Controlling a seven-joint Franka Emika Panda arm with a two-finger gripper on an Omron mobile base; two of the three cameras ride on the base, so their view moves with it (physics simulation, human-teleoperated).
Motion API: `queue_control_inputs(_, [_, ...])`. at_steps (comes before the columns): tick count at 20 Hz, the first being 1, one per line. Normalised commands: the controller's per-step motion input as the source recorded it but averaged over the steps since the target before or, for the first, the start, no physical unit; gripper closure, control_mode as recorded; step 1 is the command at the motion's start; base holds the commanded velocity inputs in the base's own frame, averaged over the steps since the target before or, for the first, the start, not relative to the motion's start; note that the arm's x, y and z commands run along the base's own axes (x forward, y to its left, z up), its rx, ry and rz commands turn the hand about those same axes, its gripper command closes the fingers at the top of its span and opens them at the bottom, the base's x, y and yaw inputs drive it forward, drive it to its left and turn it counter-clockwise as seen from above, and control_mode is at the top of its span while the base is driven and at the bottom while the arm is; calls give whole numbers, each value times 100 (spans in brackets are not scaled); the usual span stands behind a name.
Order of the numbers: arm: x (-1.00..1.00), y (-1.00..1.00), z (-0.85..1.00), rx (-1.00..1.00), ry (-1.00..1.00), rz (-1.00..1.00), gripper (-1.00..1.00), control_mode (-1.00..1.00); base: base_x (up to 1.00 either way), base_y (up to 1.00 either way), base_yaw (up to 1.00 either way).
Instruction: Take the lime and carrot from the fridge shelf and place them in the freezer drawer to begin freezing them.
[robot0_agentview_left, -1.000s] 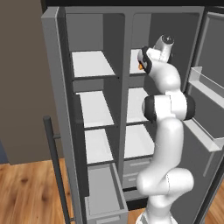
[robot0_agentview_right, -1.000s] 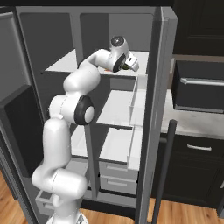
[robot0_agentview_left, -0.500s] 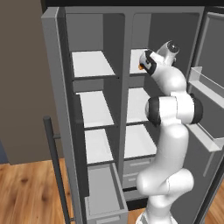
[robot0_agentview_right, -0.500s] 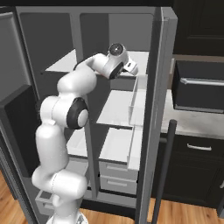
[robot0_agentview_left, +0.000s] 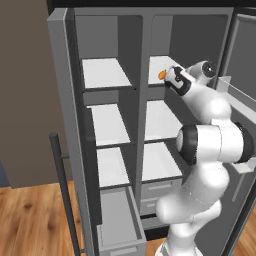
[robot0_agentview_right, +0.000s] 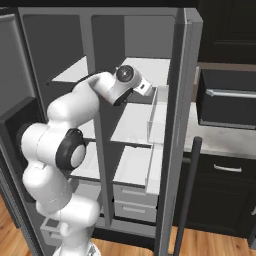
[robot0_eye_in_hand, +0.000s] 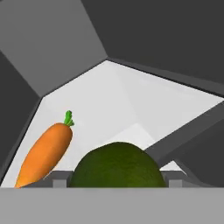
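Two foods are in view: the lime (robot0_eye_in_hand: 116, 165) held between the tool's (robot0_eye_in_hand: 116, 179) fingers, the carrot (robot0_eye_in_hand: 46, 153) on the fridge shelf.

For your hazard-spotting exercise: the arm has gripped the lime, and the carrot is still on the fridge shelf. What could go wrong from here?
1. In the hand view the lime sits between the gripper's fingers; being round, it may squirt out if gripped off-centre.
2. The carrot stays behind on the fridge shelf, so it could be forgotten there.
3. The freezer drawer lies far below, so a weak grip could drop the lime on the way down.
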Motion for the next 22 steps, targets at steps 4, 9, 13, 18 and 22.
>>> queue_control_inputs(4, [-96, 17, 8, 0, -8, 0, 100, -100, 0, 0, 0])
queue_control_inputs(9, [-81, 24, 44, 0, -1, 0, 100, -100, 0, 0, 0])
queue_control_inputs(13, [-76, 43, 16, 0, 7, 0, 100, -100, 0, 0, 0])
queue_control_inputs(18, [-69, 58, 1, 0, 17, 0, 100, -100, 0, 0, 0])
queue_control_inputs(22, [-77, 58, 0, 0, 17, 0, 100, -100, 0, 0, 0])
